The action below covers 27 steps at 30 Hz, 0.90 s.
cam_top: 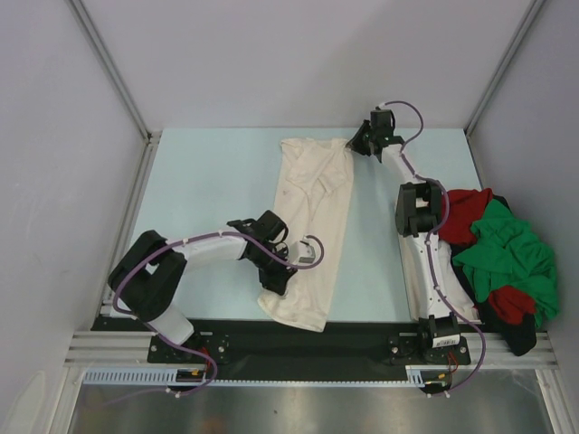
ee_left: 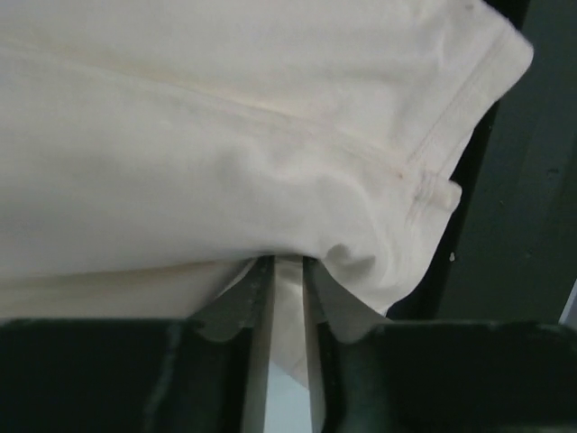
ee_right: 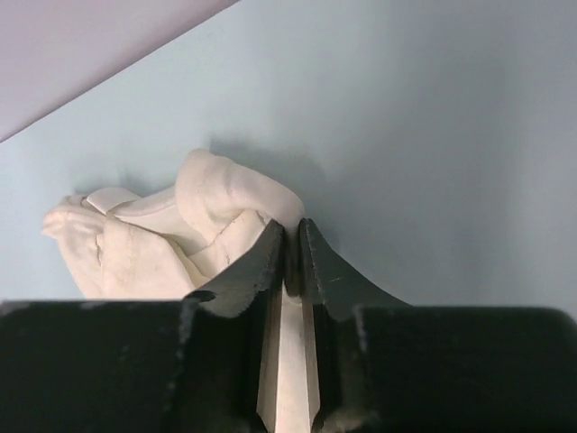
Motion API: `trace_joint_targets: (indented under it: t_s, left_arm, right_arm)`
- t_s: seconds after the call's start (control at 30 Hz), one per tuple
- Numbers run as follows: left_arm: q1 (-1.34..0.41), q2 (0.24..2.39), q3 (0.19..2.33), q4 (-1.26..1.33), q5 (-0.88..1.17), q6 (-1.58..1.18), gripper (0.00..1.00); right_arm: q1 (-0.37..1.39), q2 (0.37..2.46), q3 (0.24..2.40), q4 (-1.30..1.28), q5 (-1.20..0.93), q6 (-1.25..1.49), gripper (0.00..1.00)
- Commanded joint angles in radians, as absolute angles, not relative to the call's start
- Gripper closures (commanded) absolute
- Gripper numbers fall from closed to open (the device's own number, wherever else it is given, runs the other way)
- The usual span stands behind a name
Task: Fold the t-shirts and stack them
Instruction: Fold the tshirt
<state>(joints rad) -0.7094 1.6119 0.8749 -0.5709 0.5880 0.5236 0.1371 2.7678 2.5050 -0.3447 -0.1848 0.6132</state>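
Note:
The cream t-shirt (cam_top: 312,226) lies in a long strip down the middle of the blue table (cam_top: 208,181). My left gripper (cam_top: 276,282) sits at the strip's near left edge. In the left wrist view its jaws (ee_left: 287,266) stand a narrow gap apart with no fold of the cream t-shirt (ee_left: 225,135) pinched between them. My right gripper (cam_top: 353,145) is at the strip's far right corner. Its tips (ee_right: 292,230) are nearly together on a bunched edge of the cream t-shirt (ee_right: 153,234). The green t-shirt (cam_top: 507,253) and the red t-shirt (cam_top: 466,212) lie heaped at the right.
The heap at the right edge also holds dark cloth (cam_top: 520,336) and sits close beside the right arm's base. A black strip (cam_top: 362,339) runs along the near table edge, under the shirt's hem. Grey walls enclose the table on three sides.

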Motion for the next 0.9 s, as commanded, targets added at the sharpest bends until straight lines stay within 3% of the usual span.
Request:
trace_joint_targets:
  t_s: [0.0,0.03,0.07,0.13,0.23,0.47,0.73,0.87]
  left_arm:
    - [-0.71,1.563,0.858,-0.604,0.603,0.52,0.71]
    - [-0.71,1.546,0.841,-0.612,0.586,0.528,0.66]
    - [-0.71,1.533,0.824,-0.62,0.569,0.531,0.57]
    - [-0.712,1.49,0.796,-0.658,0.504,0.557,0.5]
    - [-0.698,1.428,0.81,-0.731,0.428,0.561,0.44]
    - [-0.655,1.274,0.813,-0.867,0.278,0.586,0.35]
    - [-0.502,1.16,0.787,-0.7,0.213,0.462,0.31]
    - [-0.469,1.128,0.788,-0.635,0.221,0.41,0.3]
  right_arm:
    - [0.129,2.747,2.572,-0.238,-0.103,0.641,0.77]
    - [0.124,2.738,2.568,-0.241,-0.101,0.634,0.65]
    - [0.121,2.717,2.566,-0.244,-0.106,0.629,0.59]
    - [0.12,2.688,2.54,-0.261,-0.118,0.6,0.46]
    - [0.121,2.596,2.496,-0.299,-0.098,0.549,0.39]
    - [0.163,2.272,2.228,-0.488,-0.002,0.48,0.34]
    - [0.302,1.749,1.345,-0.436,0.049,0.52,0.34]
    - [0.457,1.512,1.033,-0.41,0.058,0.604,0.35]
